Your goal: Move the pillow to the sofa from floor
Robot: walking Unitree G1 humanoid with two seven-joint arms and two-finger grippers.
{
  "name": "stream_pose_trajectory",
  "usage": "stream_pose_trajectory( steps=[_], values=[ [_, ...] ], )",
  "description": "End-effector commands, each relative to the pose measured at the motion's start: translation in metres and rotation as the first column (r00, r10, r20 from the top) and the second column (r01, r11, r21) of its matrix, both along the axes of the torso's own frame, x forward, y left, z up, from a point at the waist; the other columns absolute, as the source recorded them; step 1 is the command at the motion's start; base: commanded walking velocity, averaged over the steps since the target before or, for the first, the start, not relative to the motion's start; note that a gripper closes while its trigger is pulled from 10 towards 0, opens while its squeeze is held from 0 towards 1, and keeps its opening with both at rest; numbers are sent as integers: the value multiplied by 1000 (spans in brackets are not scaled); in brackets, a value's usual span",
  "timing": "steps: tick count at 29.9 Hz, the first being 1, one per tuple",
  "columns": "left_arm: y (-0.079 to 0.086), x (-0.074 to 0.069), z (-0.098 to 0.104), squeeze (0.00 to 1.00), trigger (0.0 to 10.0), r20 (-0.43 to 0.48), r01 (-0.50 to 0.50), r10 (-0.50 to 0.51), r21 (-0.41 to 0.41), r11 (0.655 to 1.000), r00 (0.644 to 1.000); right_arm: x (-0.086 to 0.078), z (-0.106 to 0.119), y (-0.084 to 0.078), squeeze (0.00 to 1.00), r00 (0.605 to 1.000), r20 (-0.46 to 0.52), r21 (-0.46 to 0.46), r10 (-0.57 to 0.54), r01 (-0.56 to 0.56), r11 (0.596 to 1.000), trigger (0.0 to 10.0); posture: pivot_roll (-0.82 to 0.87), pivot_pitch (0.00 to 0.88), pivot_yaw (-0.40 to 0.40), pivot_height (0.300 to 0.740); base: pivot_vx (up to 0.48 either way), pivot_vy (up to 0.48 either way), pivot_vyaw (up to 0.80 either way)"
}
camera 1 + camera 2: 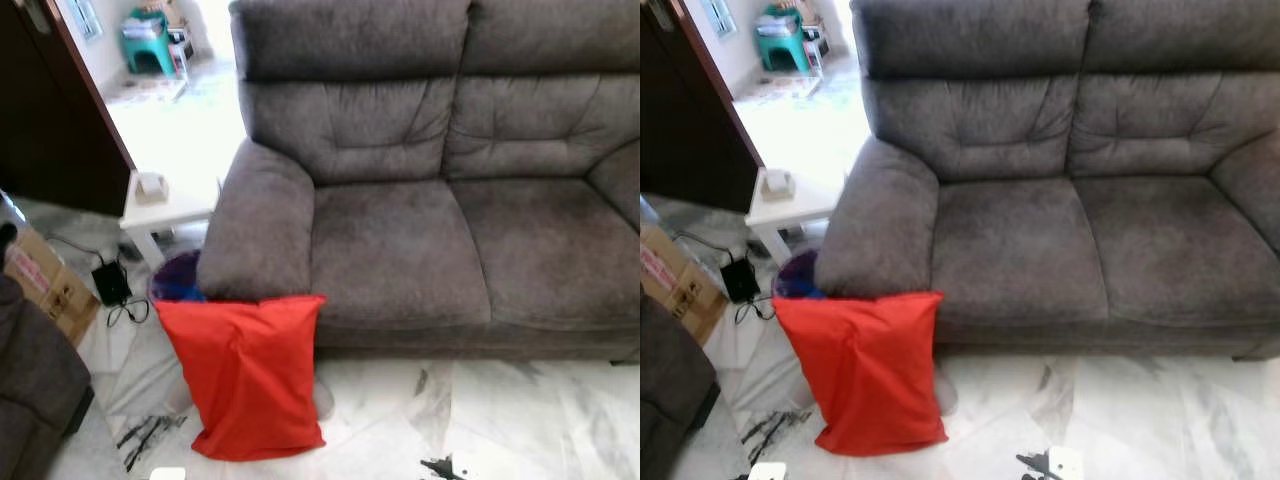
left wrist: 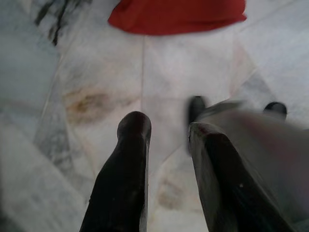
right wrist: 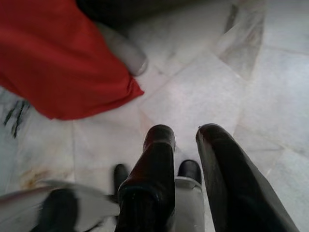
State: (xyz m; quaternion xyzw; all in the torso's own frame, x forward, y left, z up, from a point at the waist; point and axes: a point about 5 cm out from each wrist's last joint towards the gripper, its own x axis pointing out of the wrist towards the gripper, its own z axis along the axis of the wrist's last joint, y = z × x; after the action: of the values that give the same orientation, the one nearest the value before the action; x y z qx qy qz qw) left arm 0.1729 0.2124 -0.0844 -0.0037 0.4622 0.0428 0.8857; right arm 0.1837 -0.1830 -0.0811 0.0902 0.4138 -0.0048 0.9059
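While the red pillow (image 1: 247,372) leans against the grey sofa (image 1: 420,180) on marble floor (image 1: 520,420) (veined), both tools hang narrowly parted.

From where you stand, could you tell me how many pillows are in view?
1. The red pillow stands on the floor, leaning against the front of the sofa below its armrest. Others may be hidden.

The sofa (image 1: 440,200) is viewed from above and in front by both eye views. The floor (image 2: 183,72) before it is seen close by both downward-aimed wrist views.
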Motion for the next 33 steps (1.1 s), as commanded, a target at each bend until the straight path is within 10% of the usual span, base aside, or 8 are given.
stream_pose_trajectory(
  steps=[1,33],
  values=[
    [5,-11,-4,0,10000,-46,-4,5,11,1000,999,-2,-1,4,0,1000,-8,10,0,0,1000,10000,-50,109,33,740,0,0,0],
    [3,-13,-5,0,10000,-39,-13,13,-15,1000,999,-4,-3,3,0,1000,-22,2,8,-8,1000,10000,-50,87,33,740,75,0,0]
  ],
)
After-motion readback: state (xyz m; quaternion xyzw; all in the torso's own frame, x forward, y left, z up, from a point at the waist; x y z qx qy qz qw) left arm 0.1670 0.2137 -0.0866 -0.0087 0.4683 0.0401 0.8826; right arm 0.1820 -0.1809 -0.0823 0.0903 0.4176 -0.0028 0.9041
